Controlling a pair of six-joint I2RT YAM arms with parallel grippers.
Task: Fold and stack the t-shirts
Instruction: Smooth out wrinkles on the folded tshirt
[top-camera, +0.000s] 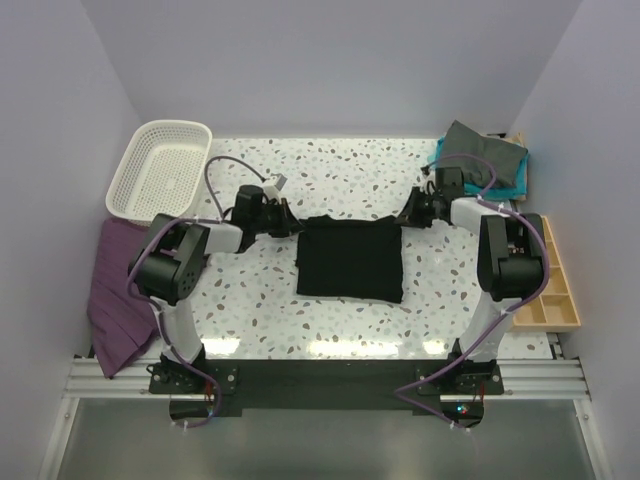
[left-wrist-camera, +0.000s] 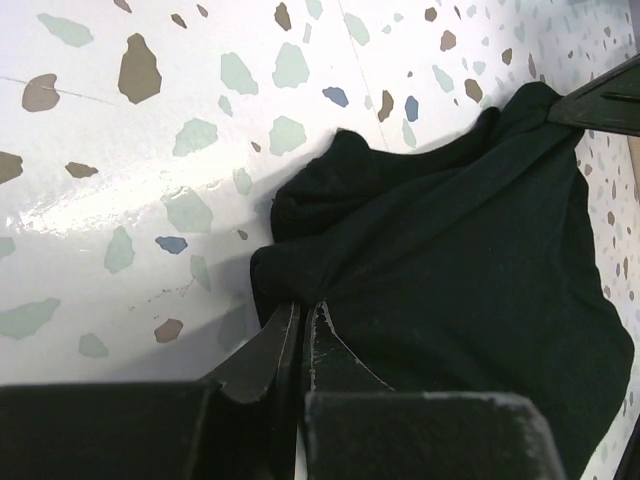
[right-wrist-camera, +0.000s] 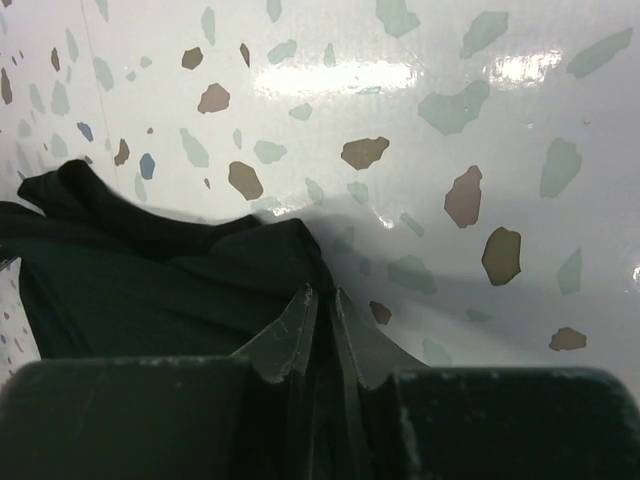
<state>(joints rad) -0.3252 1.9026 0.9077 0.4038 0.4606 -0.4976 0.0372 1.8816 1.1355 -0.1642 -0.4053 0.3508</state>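
Three t-shirts are in view. One black t-shirt (top-camera: 350, 258) lies folded to a rough square mid-desk (top-camera: 250, 300). One dark grey t-shirt (top-camera: 482, 150) sits on one teal t-shirt (top-camera: 508, 186) at the far right corner. There is also one white basket (top-camera: 127, 168) far left and one purple cloth (top-camera: 118, 290) over the left edge. The left gripper (left-wrist-camera: 305, 315) has its jaws pinched nearly closed on the black shirt's far left corner. The right gripper (right-wrist-camera: 325, 300) has its jaws clamped the same way on the far right corner.

Black-and-white arms (top-camera: 178, 262) trail purple cables (top-camera: 228, 160) and end in scuffed black jaws.
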